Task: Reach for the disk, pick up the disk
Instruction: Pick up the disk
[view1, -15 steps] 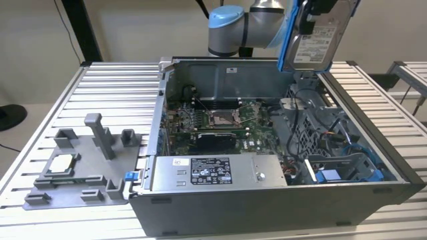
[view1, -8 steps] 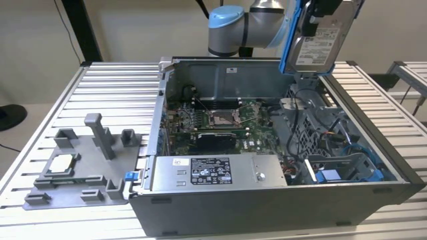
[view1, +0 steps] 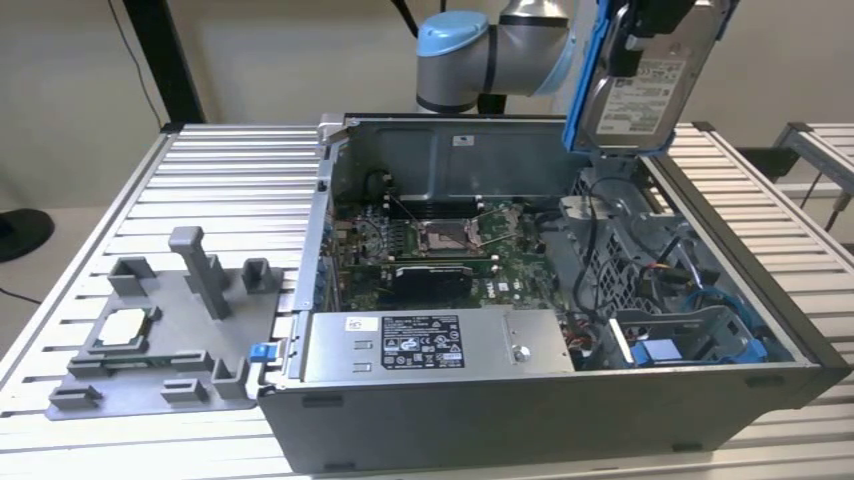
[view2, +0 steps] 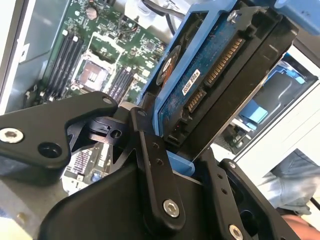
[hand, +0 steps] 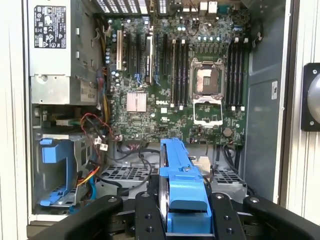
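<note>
The disk is up in the air at the upper right of the exterior view, label face toward us, blue rails along its edges, hanging clear above the open computer case. Its lower edge sits just over the case's back rim, not touching it. The pincer is clamped tight on it: in the second wrist view the black fingers press against both sides of the drive, connector end showing, blue rail running up one side. In the first wrist view the disk shows edge-on as a blue strip gripped between the black links at the bottom centre of the frame.

Below it, the motherboard lies open with its bare processor socket. The power supply fills the near side of the case, and the blue drive bay sits at lower right among loose cables. Over at lower left, the grey fixture stands on the slatted worktop, right beside the case's left end.
</note>
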